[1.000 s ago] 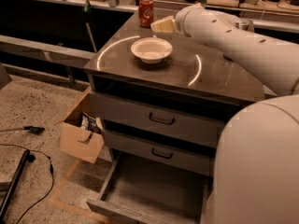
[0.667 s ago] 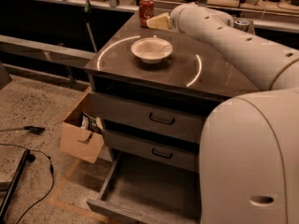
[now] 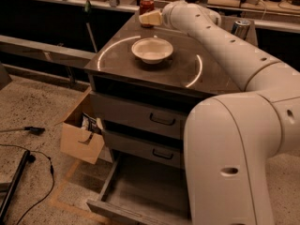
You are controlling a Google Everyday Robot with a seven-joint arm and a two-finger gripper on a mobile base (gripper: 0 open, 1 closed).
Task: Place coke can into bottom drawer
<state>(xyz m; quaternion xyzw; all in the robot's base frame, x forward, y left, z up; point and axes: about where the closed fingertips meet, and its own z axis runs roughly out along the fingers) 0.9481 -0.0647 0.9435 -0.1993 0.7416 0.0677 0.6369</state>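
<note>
The right side of the view is being filled by the robot's white arm (image 3: 234, 139), which is being stretched across the grey cabinet (image 3: 211, 74) towards its far edge. The bottom drawer (image 3: 140, 191) is being shown pulled out, its flat grey inside facing up, while the two upper drawers (image 3: 136, 111) are being shown shut. A cardboard box (image 3: 79, 142) is being seen on the floor just beside the cabinet's left side. A white bowl (image 3: 152, 49) is being seen upright near the middle of the cabinet top. The gripper (image 3: 146, 18) is being held at the far edge, just beside the coke can (image 3: 146, 3). How far it is opened, and whether anything is being gripped, cannot be told. The coke can is being seen upright at the far left of the top, well apart from the bottom drawer. A silver can (image 3: 241, 28) is being seen at the far right.
</note>
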